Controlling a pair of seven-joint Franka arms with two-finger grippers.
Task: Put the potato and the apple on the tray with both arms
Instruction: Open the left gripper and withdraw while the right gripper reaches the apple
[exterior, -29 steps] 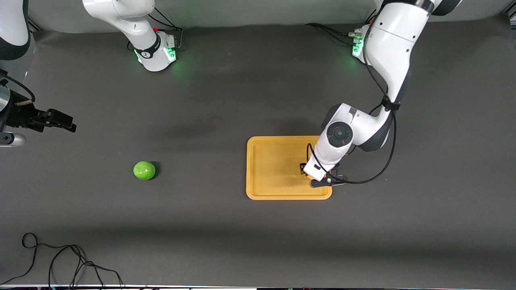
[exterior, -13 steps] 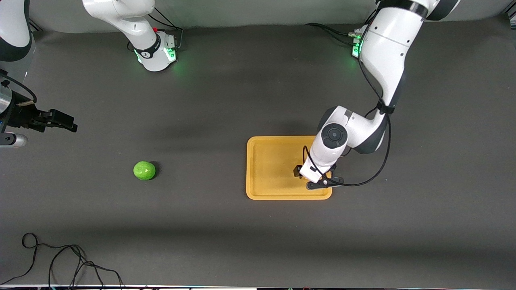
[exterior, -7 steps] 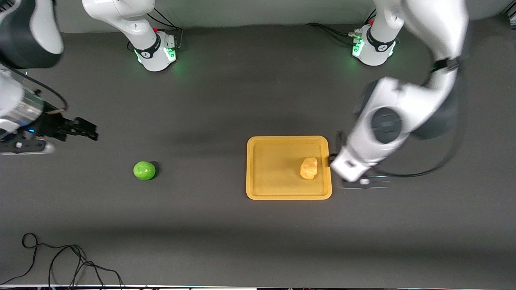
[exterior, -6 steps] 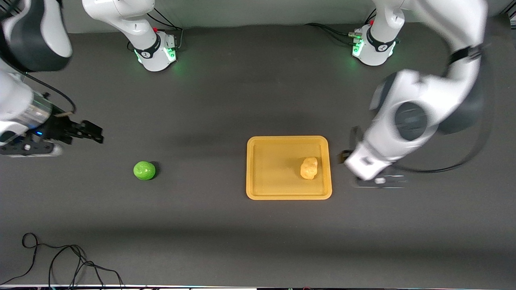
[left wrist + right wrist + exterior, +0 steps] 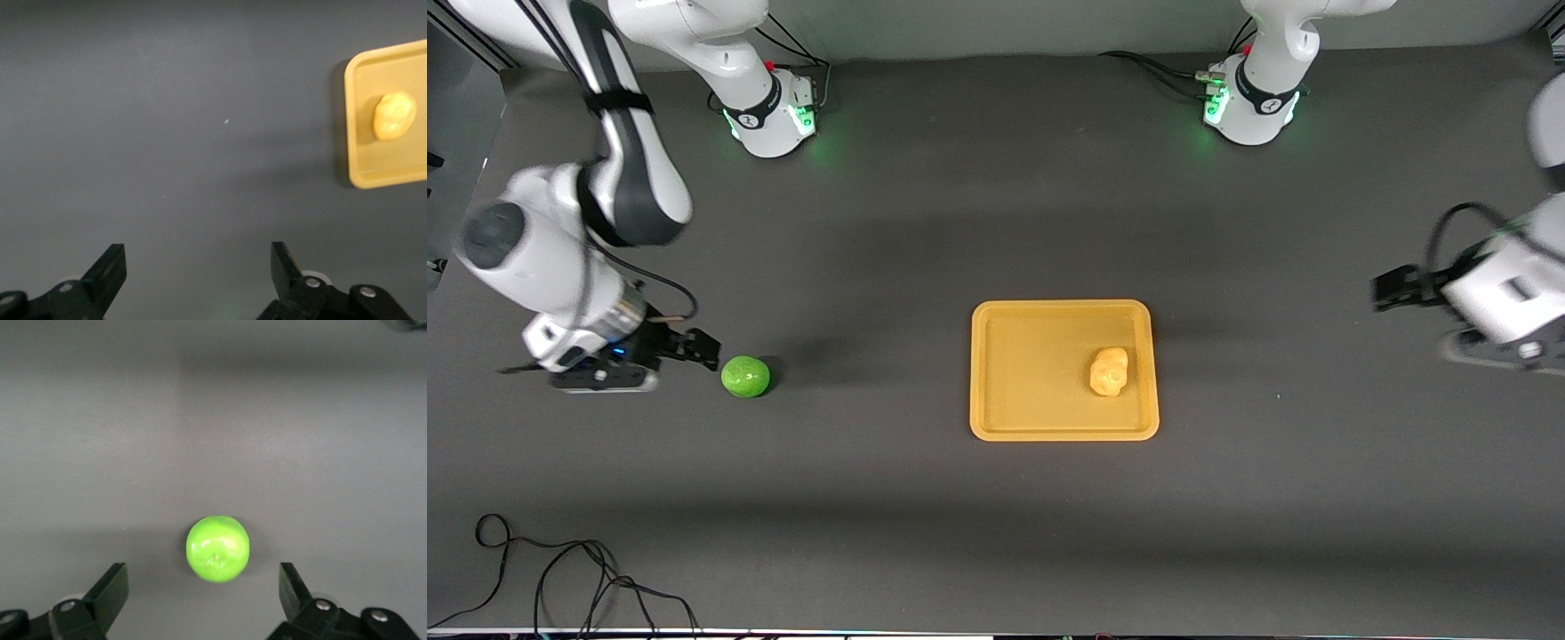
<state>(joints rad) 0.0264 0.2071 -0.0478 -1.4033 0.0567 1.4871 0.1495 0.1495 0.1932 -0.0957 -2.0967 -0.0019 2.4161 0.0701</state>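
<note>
Dark table | potato on tray | right hand spread beside apple | left hand spread

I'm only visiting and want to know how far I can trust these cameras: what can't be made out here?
- Left gripper: blurred in the front view, and the frame's edge cuts off its arm.
- Right gripper: how high it is above the apple; no view shows it from the side.
- Potato: its underside, hidden against the tray.
- Tray: cut by the left wrist view's edge.
</note>
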